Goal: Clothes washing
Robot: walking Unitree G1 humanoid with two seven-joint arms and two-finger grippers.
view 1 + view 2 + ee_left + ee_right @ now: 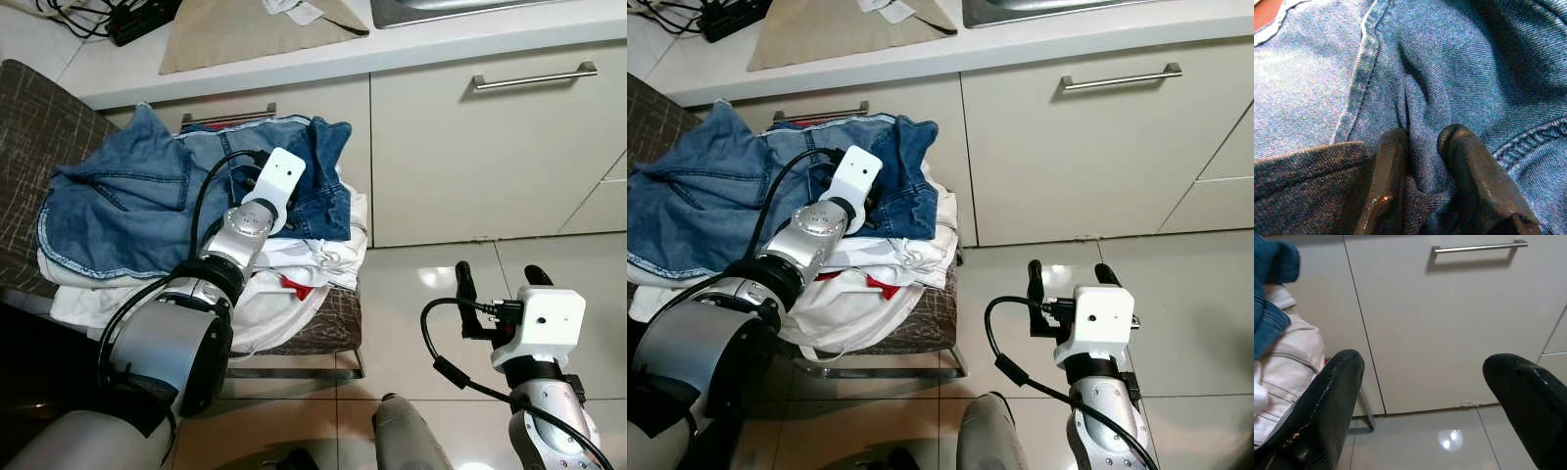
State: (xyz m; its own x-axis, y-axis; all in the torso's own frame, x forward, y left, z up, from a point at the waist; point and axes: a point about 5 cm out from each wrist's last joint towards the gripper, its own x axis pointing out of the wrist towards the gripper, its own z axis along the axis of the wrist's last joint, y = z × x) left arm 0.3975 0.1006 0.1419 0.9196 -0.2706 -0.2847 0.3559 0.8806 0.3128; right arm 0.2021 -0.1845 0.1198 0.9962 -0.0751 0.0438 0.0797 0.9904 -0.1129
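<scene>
Denim pinched on the laundry pile

Denim is gripped by the left gripper (1422, 152), whose fingers (1383, 181) are closed narrowly on a raised fold of the blue jeans (147, 201). The jeans are spread on top of a heap of white clothes (294, 284), which is piled on a brown chair (328, 328) beside the kitchen cabinet (470, 166). Pinching a fold is judged to allow only the top garment to be lifted. The right gripper (497, 279) is held over the floor, fingers wide and empty, apparently kept clear.
</scene>
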